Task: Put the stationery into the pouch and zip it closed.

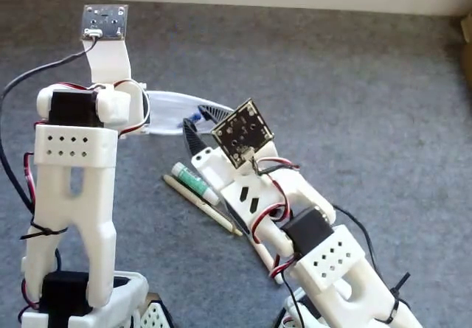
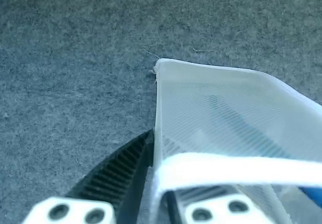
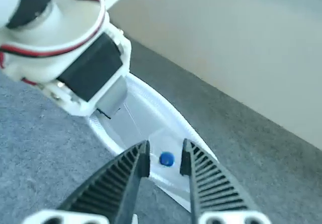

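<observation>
The white mesh pouch (image 1: 168, 113) is held up above the grey carpet with its mouth toward my right arm. My left gripper (image 2: 158, 153) is shut on the pouch (image 2: 221, 113) at its rim, one black finger outside the mesh and one inside. My right gripper (image 1: 193, 138) hovers at the mouth. In the right wrist view it (image 3: 164, 153) is open, and the round blue end of a pen (image 3: 166, 159) sits just beyond its tips inside the pouch (image 3: 151, 118), untouched. A white tube with a green label (image 1: 193, 180) and a pale wooden pencil (image 1: 203, 204) lie on the carpet beside the right arm.
Grey carpet (image 1: 354, 85) covers the whole work area, with open floor to the right and far side. A pale wall runs along the far edge. The left arm's tall white body (image 1: 74, 180) stands near the left side.
</observation>
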